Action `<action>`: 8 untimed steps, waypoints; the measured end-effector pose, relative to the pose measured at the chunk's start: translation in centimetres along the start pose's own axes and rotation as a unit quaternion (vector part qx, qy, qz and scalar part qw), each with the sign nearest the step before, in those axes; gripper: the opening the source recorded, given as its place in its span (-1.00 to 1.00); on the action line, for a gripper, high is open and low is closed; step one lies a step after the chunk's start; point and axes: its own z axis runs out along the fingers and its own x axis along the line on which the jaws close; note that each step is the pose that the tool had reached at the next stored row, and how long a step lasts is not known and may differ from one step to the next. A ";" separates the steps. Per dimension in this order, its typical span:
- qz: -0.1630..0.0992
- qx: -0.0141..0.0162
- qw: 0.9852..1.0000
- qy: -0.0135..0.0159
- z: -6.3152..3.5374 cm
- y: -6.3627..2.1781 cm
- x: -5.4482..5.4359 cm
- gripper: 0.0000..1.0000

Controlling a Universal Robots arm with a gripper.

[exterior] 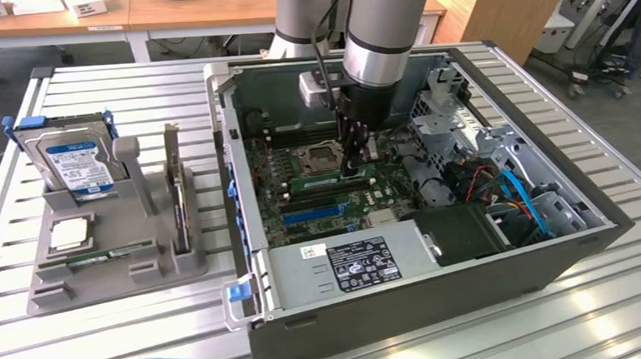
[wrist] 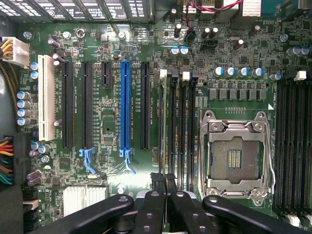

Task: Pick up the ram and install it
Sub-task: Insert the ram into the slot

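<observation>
Inside the open computer case (exterior: 418,307), my gripper (exterior: 353,171) reaches straight down to the motherboard. The ram (exterior: 323,182), a thin green stick, lies along a memory slot beside the empty processor socket (exterior: 322,157), directly under the fingertips. In the wrist view the gripper (wrist: 163,179) has its dark fingers (wrist: 155,195) pressed close together over the row of memory slots (wrist: 175,126), in line with the slot that has a white clip. The jaws look shut on the ram's upper edge.
A grey stand (exterior: 115,275) on the exterior view's left holds a hard drive with a blue label (exterior: 75,161), a square processor chip (exterior: 70,235) and another green stick (exterior: 97,258). Case walls, the power supply (exterior: 348,261) and blue cables (exterior: 522,196) crowd around the gripper.
</observation>
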 end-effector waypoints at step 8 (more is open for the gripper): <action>0.000 -0.004 1.000 0.000 0.00 -0.11 0.0 -0.77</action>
